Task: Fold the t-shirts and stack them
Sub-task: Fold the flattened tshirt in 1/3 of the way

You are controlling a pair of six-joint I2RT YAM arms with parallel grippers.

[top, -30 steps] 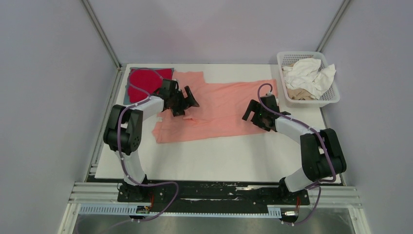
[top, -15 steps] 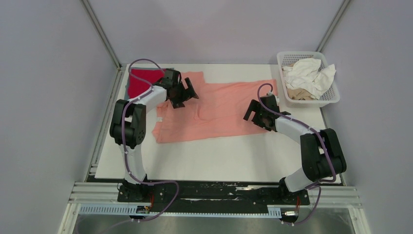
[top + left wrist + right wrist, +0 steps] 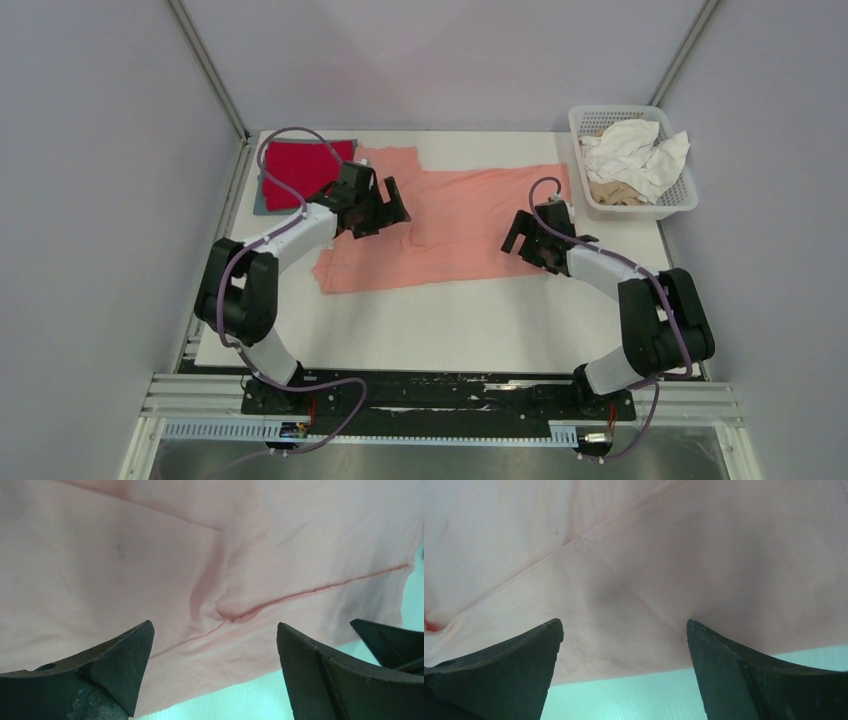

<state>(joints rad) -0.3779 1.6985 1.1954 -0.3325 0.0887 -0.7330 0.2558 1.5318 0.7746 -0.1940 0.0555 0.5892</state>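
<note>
A salmon-pink t-shirt (image 3: 455, 225) lies spread flat across the middle of the table. My left gripper (image 3: 392, 205) hovers open over its left part, near a sleeve seam (image 3: 300, 592); nothing is between its fingers (image 3: 120, 665). My right gripper (image 3: 518, 235) hangs open over the shirt's right part, close to its near hem (image 3: 624, 667), also with nothing in it. A folded red t-shirt (image 3: 298, 165) lies at the back left on top of a grey-blue one (image 3: 260, 203). White (image 3: 635, 150) and beige (image 3: 612, 192) t-shirts sit crumpled in the basket.
The white lattice basket (image 3: 640, 210) stands at the back right corner of the table. Bare white table (image 3: 450, 320) stretches between the pink shirt and the arm bases. Grey walls and frame posts close in the sides and back.
My left gripper swung toward the back, then came forward again over the shirt's left part, uncovering the red shirt. My right gripper shifted slightly nearer. Both stayed open.
</note>
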